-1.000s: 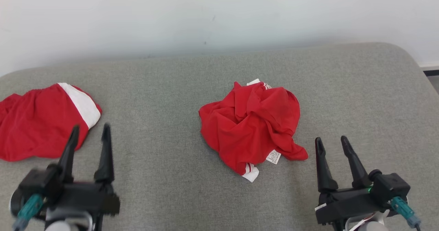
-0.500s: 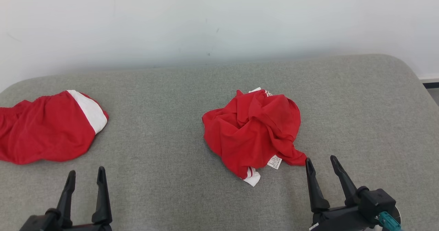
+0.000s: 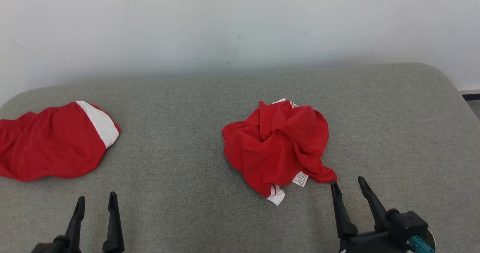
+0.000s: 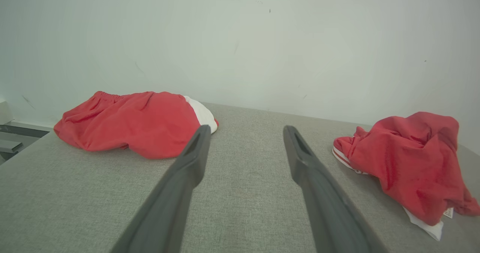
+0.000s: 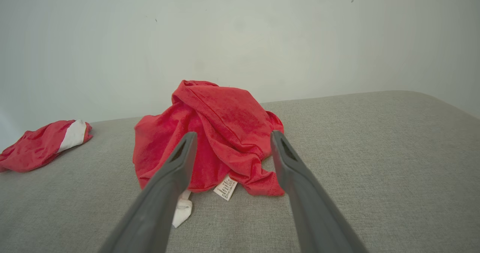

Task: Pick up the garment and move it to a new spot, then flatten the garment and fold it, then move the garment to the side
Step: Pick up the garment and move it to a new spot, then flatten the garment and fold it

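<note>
Both hands empty, fingers spread wide. Right hand (image 3: 347,181) hovers low over the grey surface (image 3: 180,133). The crumpled red garment (image 3: 275,144) lies just ahead of it and a bit to its left, with the near tail of cloth almost at the fingertips but not touching. The care label (image 3: 300,178) and a white cuff (image 3: 276,196) poke out on the side facing this hand. Left hand (image 3: 96,196) is well apart from the heap, which sits far off to its right. A second red garment (image 3: 52,140) lies ahead and to the left of the left hand; it looks already laid out, so probably leave it alone. Step in hand looks like the first pick-up. To do it well, push the right hand forward and down onto a thick raised fold near the middle of the heap, not the thin tail by the label, which would likely slip or drag. Close on several layers and avoid digging the fingertips into the soft cover. Lift until the whole heap hangs clear before carrying it. The left hand could then take the cuff edge for flattening.
</note>
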